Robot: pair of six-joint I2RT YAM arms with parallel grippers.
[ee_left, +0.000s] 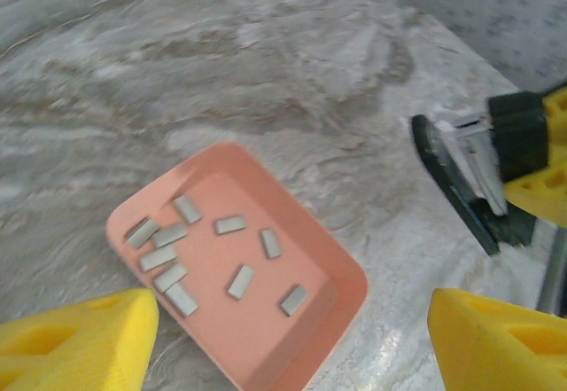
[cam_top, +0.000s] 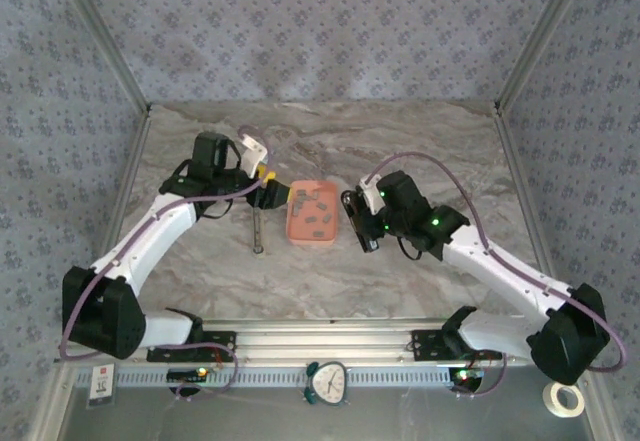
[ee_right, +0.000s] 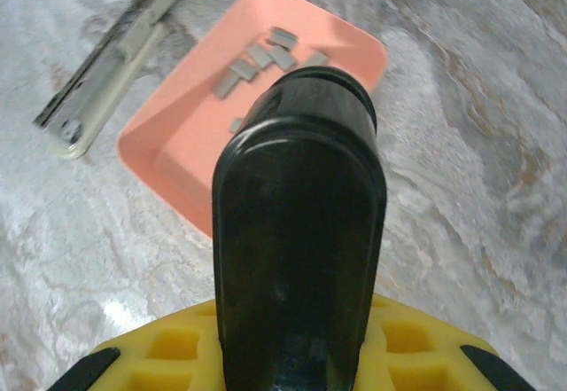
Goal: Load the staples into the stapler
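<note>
The left gripper (ee_left: 290, 336) hangs spread wide at the far-left end of the tray (ee_left: 232, 333), its yellow foam fingertips (ee_left: 80, 333) well apart and holding nothing. The staples (ee_left: 240, 281) lie just ahead of it and between the two tips. In the top view a thin pale metal bar (cam_top: 257, 227) lies flat on the marble-patterned table (cam_top: 400, 146), just left of the tray and below that gripper (what it belongs to I cannot tell). The tray is shallow, salmon-pink, rectangular with rounded corners. The staples are short, dull grey strips scattered loose on its floor, most bunched toward one end. Just right of the tray, the right gripper (cam_top: 368, 219) is pinched on a stapler (ee_right: 297, 231), which has a smooth, glossy black body with a rounded end. The stapler sits near the tray's edge, clear of the staples.
</note>
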